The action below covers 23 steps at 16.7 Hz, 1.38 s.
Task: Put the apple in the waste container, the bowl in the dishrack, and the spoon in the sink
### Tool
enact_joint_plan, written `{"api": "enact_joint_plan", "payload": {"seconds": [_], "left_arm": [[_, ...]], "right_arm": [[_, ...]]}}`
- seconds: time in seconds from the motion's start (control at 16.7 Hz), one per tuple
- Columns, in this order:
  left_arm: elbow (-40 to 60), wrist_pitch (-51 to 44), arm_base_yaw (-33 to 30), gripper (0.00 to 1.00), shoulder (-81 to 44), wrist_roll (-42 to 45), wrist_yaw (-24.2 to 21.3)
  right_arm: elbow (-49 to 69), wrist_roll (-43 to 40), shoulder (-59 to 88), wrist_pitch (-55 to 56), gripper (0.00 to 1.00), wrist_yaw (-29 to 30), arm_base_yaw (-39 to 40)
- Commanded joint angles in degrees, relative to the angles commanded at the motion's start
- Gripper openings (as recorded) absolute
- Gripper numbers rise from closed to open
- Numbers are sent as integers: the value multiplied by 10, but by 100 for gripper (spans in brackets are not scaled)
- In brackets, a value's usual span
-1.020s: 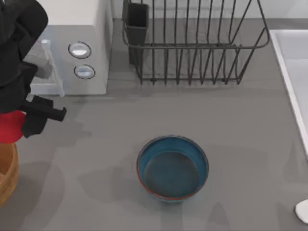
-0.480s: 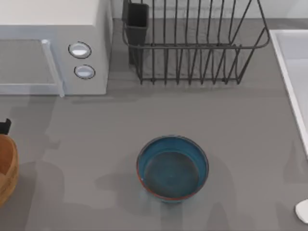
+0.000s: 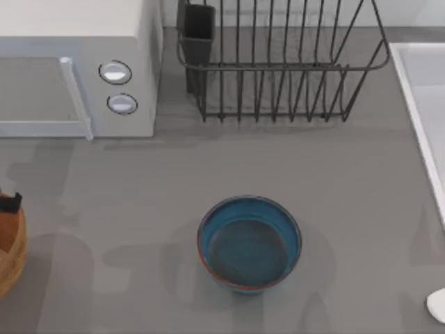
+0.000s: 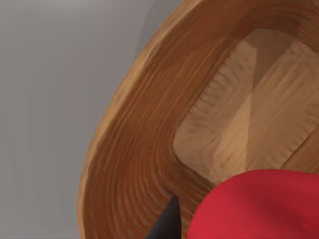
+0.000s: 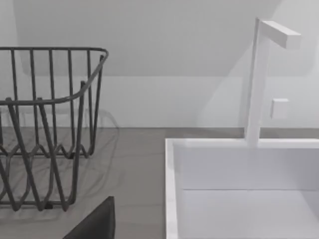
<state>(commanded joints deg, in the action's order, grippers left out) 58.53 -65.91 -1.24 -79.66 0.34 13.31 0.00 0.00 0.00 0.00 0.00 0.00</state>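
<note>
One bowl (image 3: 249, 242), one dishrack (image 3: 278, 59), one sink (image 3: 421, 104), one waste container (image 3: 10, 250), one apple (image 4: 259, 206) and one spoon (image 3: 437, 304) can be counted, plus one white microwave (image 3: 76, 66) bearing two round knobs. Taking the bowl as landmark: the dishrack stands well behind it, its dark cutlery cup (image 3: 199, 24) at the rack's left rear corner; the microwave sits behind and to the left of the bowl; the sink lies to the right of the bowl and is cut off by the frame edge; the spoon shows merely a white tip to the bowl's right and slightly nearer; the waste container is far to the bowl's left, only a slice of its curved wall visible. The left gripper (image 3: 10, 202) appears as a small black piece just above that wall; in the left wrist view the apple hangs over the tub's wooden floor beside one dark finger (image 4: 164, 223), though whether the fingers clamp it cannot be told. The right wrist view shows the rack, the sink with one faucet (image 5: 261, 74), and a dark corner of the right gripper (image 5: 94, 224), its state unreadable.
</note>
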Motion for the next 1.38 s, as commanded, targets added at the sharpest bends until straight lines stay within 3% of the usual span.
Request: {"api": "enact_joint_plan", "payload": {"seconds": [0.18,0.48,1.26,1.38], "left_arm": [[-44,55,12,0,-4,11,-1],[-60,67,17,0,-7,17,-2],[-60,67,17,98,-7,17,-2],[-60,67,17,100,-7,17,-2]], "right_arm": [[0,0,0,0,100,0,0],[0,0,0,0,100,0,0],[0,0,0,0,100,0,0],[0,0,0,0,100,0,0]]}}
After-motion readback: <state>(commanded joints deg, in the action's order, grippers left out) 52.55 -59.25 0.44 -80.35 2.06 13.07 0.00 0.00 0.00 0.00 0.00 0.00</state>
